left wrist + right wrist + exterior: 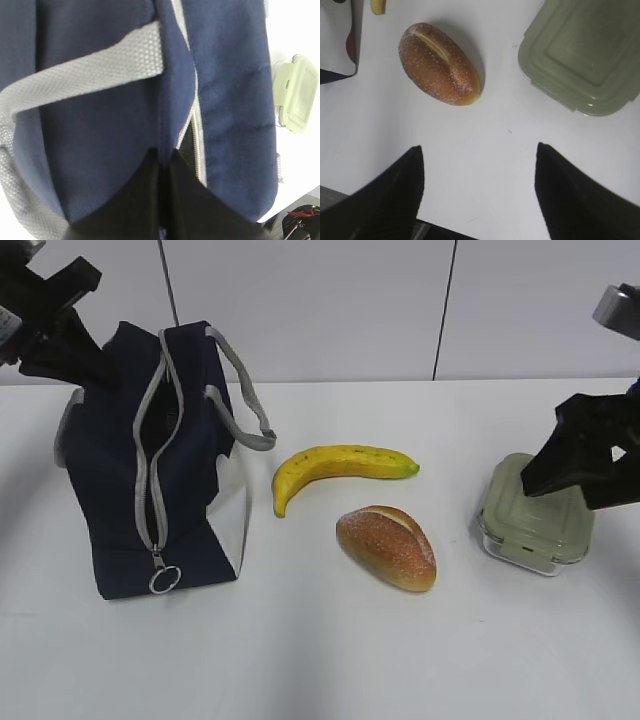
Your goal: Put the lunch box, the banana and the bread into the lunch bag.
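Observation:
The navy lunch bag [110,490] stands at the left, its grey zipper partly open down the front. My left gripper [85,368] is at the bag's top rear edge; in the left wrist view it [164,152] is shut on a fold of the navy fabric [100,150]. The yellow banana [340,465] lies mid-table. The bread [387,545] lies in front of it and shows in the right wrist view [440,62]. The lunch box [535,515] with its sage lid sits at the right. My right gripper [575,480] hovers over it, open and empty [478,148].
The bag's grey strap handles [245,390] hang toward the banana, and one crosses the left wrist view [90,70]. The ring pull [164,580] hangs at the zipper's lower end. The lunch box also shows in the left wrist view [297,95] and the right wrist view [585,55].

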